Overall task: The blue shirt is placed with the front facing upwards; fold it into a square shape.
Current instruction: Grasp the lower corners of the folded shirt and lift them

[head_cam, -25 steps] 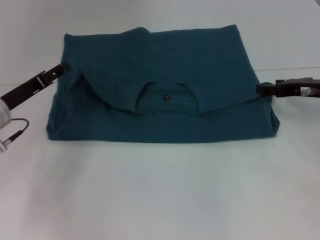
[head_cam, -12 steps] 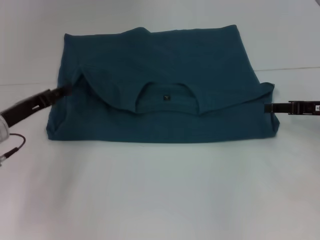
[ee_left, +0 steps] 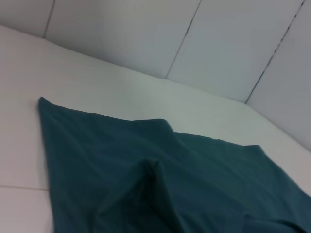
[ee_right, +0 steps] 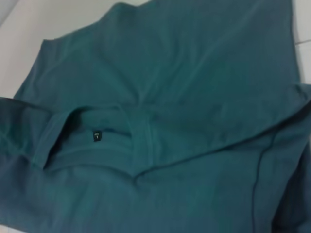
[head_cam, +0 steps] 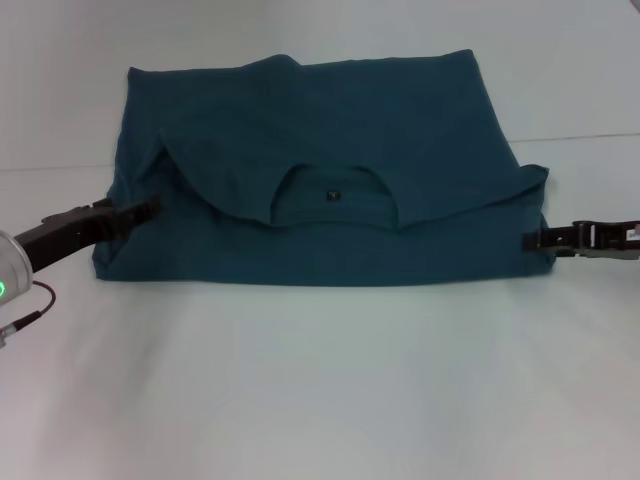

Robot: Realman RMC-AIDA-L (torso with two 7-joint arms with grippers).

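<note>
The blue shirt [head_cam: 330, 120] lies on the white table, partly folded, with its plain teal side up. The collar and the small dark neck label [head_cam: 335, 195] show near the middle. The "FREE" letters are hidden. My left gripper [head_cam: 150, 207] touches the shirt's left edge, low by the near left corner. My right gripper [head_cam: 530, 241] touches the shirt's near right corner. The shirt fills the right wrist view [ee_right: 184, 73], label [ee_right: 97, 136] included. In the left wrist view the shirt [ee_left: 170, 179] shows with a raised crease.
The white table [head_cam: 320, 380] spreads in front of the shirt and to both sides. A pale panelled wall [ee_left: 146, 34] stands behind the table. A cable [head_cam: 25, 300] hangs from my left arm at the left edge.
Both grippers have moved down and nearer along the shirt's sides. The left went from the upper left edge to the lower left edge, the right to the near right corner. The shirt has barely shifted.
</note>
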